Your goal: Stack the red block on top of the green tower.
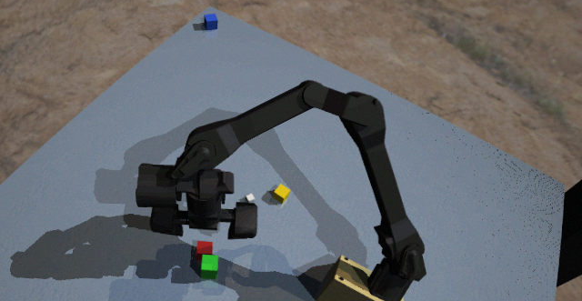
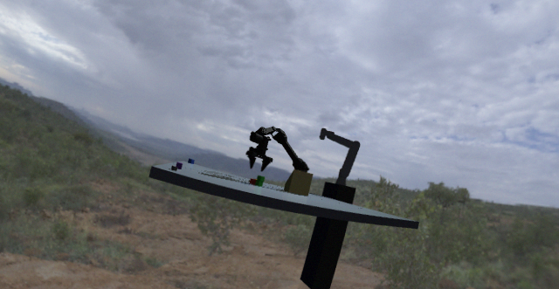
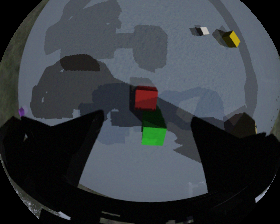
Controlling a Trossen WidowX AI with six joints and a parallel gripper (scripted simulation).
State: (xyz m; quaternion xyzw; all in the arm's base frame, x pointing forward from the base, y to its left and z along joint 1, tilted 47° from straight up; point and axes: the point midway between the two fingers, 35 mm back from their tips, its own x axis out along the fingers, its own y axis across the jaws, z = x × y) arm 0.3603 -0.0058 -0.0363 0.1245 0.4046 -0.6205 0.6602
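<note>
- Gripper (image 1: pixel 204 228), black parallel-jaw: fingers spread wide, holding nothing, hanging above the table.
- Small red cube (image 1: pixel 204 247): on grey table top (image 1: pixel 318 165), touching green block tower (image 1: pixel 209 265) at its 12 o'clock.

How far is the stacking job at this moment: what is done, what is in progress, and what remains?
Done: nothing is stacked; the red block sits on the table beside the green tower. In progress: the end effector is open and empty, above the table near the red block, which shows centrally in the wrist view. Left: grasp the red block, lift it, set it on the tower and release.
</note>
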